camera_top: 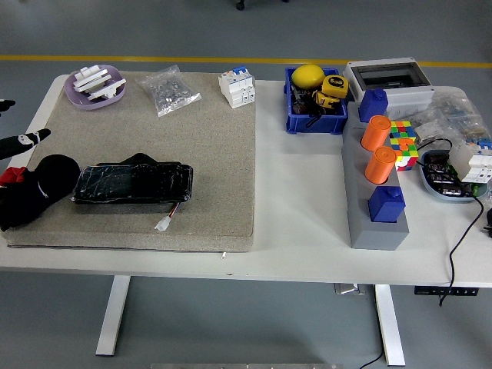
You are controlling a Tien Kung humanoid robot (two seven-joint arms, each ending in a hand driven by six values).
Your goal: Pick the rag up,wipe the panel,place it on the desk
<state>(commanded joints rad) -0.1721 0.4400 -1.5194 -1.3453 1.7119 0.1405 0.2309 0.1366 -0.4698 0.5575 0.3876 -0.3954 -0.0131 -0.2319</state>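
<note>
The panel, a long black block in shiny wrap, lies on the grey mat at the left of the table. The black rag lies bunched at the mat's left edge, touching the panel's left end, with a red bit showing at its far left. My left hand comes in at the picture's left edge, just above the rag. Two of its black fingers are spread and point right. They hold nothing that I can see. The right arm is out of view.
On the mat's far edge are a purple dish with white parts, a bag of small parts and a white breaker. A white connector lies in front of the panel. A blue bin, orange cylinders and a grey stand are at the right.
</note>
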